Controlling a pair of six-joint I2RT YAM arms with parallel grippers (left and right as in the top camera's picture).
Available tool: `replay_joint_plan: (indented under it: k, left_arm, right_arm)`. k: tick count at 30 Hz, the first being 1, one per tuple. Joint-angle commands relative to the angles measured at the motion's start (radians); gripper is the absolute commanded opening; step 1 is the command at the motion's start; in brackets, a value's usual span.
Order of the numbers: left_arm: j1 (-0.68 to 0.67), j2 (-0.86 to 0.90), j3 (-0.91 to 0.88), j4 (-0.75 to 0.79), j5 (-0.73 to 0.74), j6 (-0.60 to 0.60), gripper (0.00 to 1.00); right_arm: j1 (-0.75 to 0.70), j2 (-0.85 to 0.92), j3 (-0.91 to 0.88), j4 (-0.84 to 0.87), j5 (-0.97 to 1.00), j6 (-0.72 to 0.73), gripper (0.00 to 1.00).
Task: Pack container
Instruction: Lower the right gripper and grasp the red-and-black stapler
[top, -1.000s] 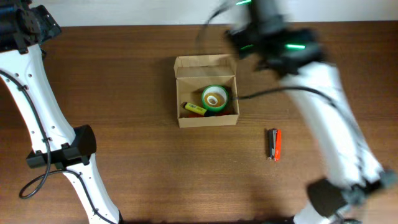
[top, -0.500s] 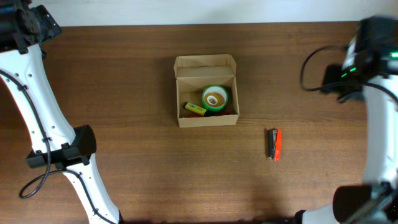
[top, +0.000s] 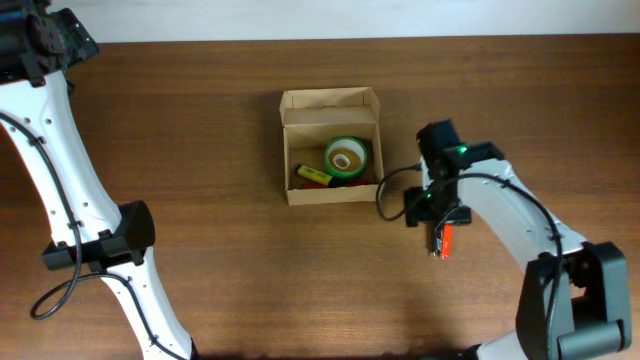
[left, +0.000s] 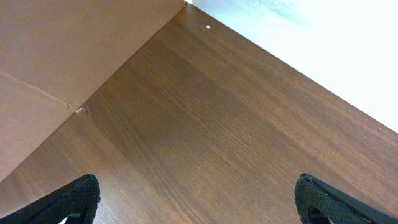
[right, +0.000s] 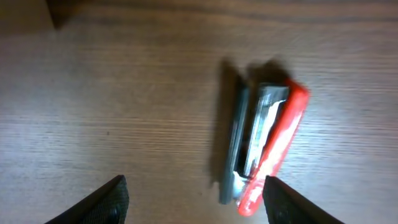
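Container (top: 331, 100): rect. plain brown cardboard, on wood-grain table (top: 200, 150)

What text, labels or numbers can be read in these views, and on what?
None legible. The container shows plain cardboard; any print on the green tape roll or yellow marker is too small to read; the red and black tool is blurred in the right wrist view.

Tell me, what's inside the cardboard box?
Inside the cardboard box lie a green tape roll and a yellow marker beside it. The roll covers part of the box floor, so anything beneath it cannot be seen.
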Motion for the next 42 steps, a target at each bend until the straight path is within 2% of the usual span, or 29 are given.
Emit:
replay_joint_plan:
  k: [1, 15, 26, 32, 42]
  left_arm:
    - [0.005, -0.023, 0.011, 0.0, -0.014, 0.016, 1.0]
    - [0.005, -0.023, 0.011, 0.0, -0.014, 0.016, 1.0]
    - [0.005, -0.023, 0.011, 0.0, -0.014, 0.016, 1.0]
    - [0.005, -0.023, 0.011, 0.0, -0.014, 0.016, 1.0]
    - [0.005, -0.023, 0.011, 0.0, -0.014, 0.016, 1.0]
  right_arm:
    - [0.0, -0.008, -0.057, 0.022, -0.039, 0.032, 0.7]
    - [-0.019, -0.03, -0.078, 0.028, -0.087, -0.03, 0.74]
    - [-0.171, -0.049, -0.078, 0.024, -0.061, -0.093, 0.75]
    - [-0.154, -0.049, -0.081, 0.034, -0.038, -0.104, 0.78]
    - [-0.155, -0.049, -0.164, 0.117, -0.027, -0.073, 0.79]
